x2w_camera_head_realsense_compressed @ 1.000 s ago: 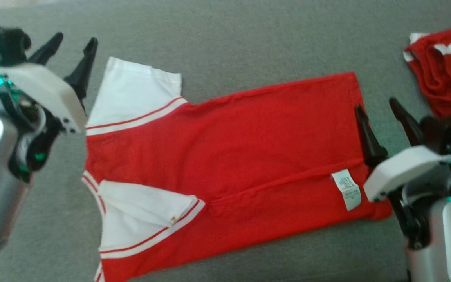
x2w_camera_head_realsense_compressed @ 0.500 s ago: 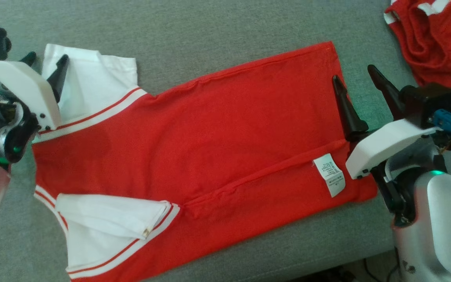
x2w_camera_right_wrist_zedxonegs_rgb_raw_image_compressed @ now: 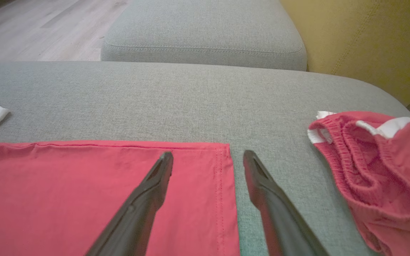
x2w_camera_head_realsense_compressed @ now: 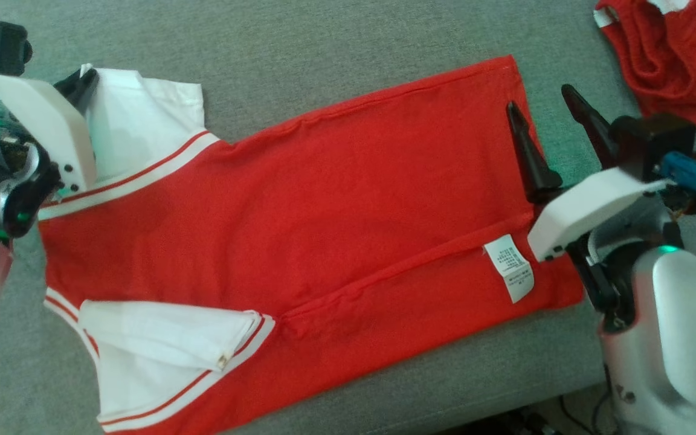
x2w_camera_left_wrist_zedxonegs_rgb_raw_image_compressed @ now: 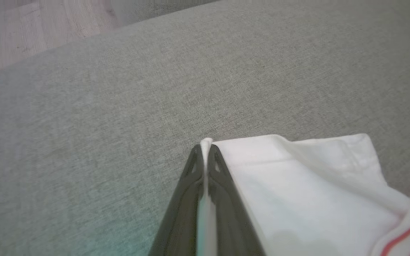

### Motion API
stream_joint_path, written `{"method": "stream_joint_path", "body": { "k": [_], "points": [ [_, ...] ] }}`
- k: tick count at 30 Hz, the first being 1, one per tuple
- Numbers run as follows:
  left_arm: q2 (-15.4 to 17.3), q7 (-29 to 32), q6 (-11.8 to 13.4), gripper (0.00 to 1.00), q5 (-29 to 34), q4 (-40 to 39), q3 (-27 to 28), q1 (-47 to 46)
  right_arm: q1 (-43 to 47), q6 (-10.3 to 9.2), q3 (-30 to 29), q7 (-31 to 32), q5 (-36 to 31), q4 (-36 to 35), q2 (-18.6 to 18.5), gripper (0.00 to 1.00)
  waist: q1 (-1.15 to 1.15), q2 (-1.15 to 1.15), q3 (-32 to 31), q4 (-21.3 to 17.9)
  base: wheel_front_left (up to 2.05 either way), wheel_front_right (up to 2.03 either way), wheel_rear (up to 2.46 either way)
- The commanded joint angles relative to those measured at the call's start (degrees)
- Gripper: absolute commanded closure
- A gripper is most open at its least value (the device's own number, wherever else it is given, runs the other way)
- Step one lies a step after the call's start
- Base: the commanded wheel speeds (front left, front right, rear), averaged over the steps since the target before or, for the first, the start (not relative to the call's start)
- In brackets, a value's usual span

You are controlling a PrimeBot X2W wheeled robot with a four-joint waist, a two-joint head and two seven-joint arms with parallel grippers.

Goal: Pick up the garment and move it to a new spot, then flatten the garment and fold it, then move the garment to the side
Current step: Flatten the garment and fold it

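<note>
My left gripper (x2w_camera_left_wrist_zedxonegs_rgb_raw_image_compressed: 205,151), wide open a moment ago, has now closed on the far corner of the white sleeve (x2w_camera_left_wrist_zedxonegs_rgb_raw_image_compressed: 297,177). The shirt (x2w_camera_head_realsense_compressed: 324,211) lies flat across the grey cushion (x2w_camera_head_realsense_compressed: 324,42), collar end to the left. My right gripper (x2w_camera_right_wrist_zedxonegs_rgb_raw_image_compressed: 208,156) is spread open, straddling the shirt's right hem near its far corner. Another red garment (x2w_camera_head_realsense_compressed: 668,54) lies bunched at the far right.

Garment (x2w_camera_head_realsense_compressed: 299,229) spread across frame centre on cushion (x2w_camera_head_realsense_compressed: 336,42); sleeve (x2w_camera_head_realsense_compressed: 142,127) upper left, label (x2w_camera_head_realsense_compressed: 510,267) lower right. Cloth bundle (x2w_camera_head_realsense_compressed: 668,60) in upper right corner, apart from it.
</note>
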Motion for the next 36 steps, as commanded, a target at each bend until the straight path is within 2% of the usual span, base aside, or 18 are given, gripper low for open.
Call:
{"method": "stream_joint_path", "body": {
  "k": [1, 9, 17, 22, 23, 25, 30, 36],
  "points": [
    [2.3, -1.3, 0.5, 1.0, 0.8, -0.3, 1.9, -2.4, -2.1, -0.04, 1.2, 0.1, -0.8, -1.1, -0.3, 0.0, 0.0, 0.0, -0.4, 0.6, 0.0, 0.0, 0.0],
    [0.7, -8.0, 0.1, 1.0, 0.8, -3.3, 3.5, -3.7, -9.3, -0.04, -1.8, 4.5, -1.7, 7.2, -4.2, 0.0, 0.0, 0.0, -2.1, 4.7, 0.0, 0.0, 0.0],
    [0.0, -10.0, -0.1, 1.0, 0.6, -9.7, 3.0, -1.8, -14.6, -0.04, -3.5, 8.7, -2.0, 17.4, -6.7, 0.0, 0.0, 0.0, -2.3, 8.6, 0.0, 0.0, 0.0],
    [-0.5, -10.5, 0.5, 1.0, 0.1, -13.4, 2.6, 0.1, -16.4, -0.04, -3.9, 10.1, 0.2, 23.0, -6.6, 0.0, 0.0, 0.0, -2.2, 9.9, 0.0, 0.0, 0.0],
    [-0.6, -10.5, 0.6, 1.0, 0.0, -13.9, 2.5, 0.5, -16.8, -0.04, -4.1, 10.3, 1.1, 24.0, -6.3, 0.04, 0.0, 0.0, -2.3, 10.1, 0.0, 0.0, 0.0],
    [-0.7, -10.5, 0.8, 1.0, -0.2, -14.6, 2.4, 1.0, -17.4, -0.04, -4.2, 10.7, 1.9, 25.6, -6.2, 0.52, 0.0, 0.0, -2.3, 10.3, 0.0, 0.0, 0.0],
    [-0.5, -10.7, 1.4, 1.0, -0.8, -15.6, 2.8, 1.7, -19.0, -0.04, -4.0, 10.0, 3.8, 28.7, -6.0, 1.0, 0.0, 0.0, -2.3, 10.4, 0.0, 0.0, 0.0],
    [0.2, -12.1, 1.9, 1.0, -1.2, -16.3, 3.6, 3.2, -19.7, -0.04, -3.3, 4.8, 3.7, 29.9, -6.4, 1.0, 0.0, 0.0, -3.6, 10.1, 0.0, 0.0, 0.0]
  ]
}}
